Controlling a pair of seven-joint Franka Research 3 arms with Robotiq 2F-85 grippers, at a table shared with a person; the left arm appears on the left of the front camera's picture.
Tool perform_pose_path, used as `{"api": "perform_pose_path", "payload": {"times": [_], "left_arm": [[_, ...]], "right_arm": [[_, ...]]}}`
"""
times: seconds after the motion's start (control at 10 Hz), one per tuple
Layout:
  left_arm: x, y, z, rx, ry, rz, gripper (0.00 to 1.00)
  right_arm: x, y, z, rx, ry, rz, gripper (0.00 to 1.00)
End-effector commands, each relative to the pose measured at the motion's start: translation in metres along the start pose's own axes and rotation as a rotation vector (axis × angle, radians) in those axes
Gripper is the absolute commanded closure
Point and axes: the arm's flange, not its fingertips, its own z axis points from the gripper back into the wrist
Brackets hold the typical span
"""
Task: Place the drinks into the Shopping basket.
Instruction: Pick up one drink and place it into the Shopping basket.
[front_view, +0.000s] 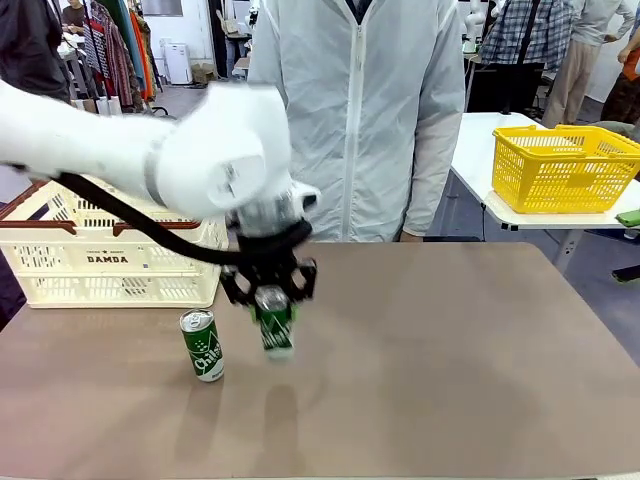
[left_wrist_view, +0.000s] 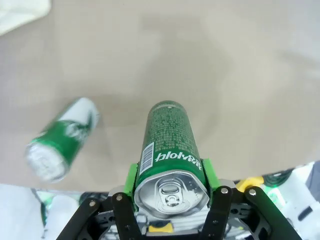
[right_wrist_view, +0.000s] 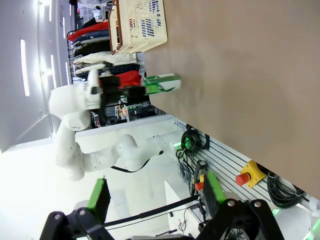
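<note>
Green drink can gripped in the left claw, held above the brown worktop.

The claw's green pads press both sides of the can, just under its silver top. A second green can stands on the worktop just beside the claw. The cream Shopping basket sits behind the claw, at the worktop's edge. The right claw hangs open, holding nothing.
</note>
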Motion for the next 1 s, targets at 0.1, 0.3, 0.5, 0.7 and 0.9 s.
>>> {"api": "perform_pose_path", "payload": {"times": [0.1, 0.3, 0.5, 0.7, 0.9], "left_arm": [[0.011, 0.063, 0.144, -0.120, -0.088, -0.034, 1.00], [0.046, 0.123, 0.214, -0.121, -0.193, 0.047, 1.00], [0.101, 0.192, 0.238, -0.131, -0.289, 0.219, 1.00], [0.149, 0.230, 0.222, -0.079, -0.371, 0.355, 1.00], [0.171, 0.240, 0.211, -0.089, -0.372, 0.439, 1.00]], "right_arm": [[-0.002, 0.005, 0.002, 0.002, 0.005, -0.016, 0.00], [-0.002, 0.005, 0.002, 0.002, 0.005, -0.016, 0.00], [-0.002, 0.005, 0.002, 0.002, 0.005, -0.016, 0.00], [-0.002, 0.005, 0.002, 0.002, 0.005, -0.016, 0.00], [-0.002, 0.005, 0.002, 0.002, 0.005, -0.016, 0.00]]}}
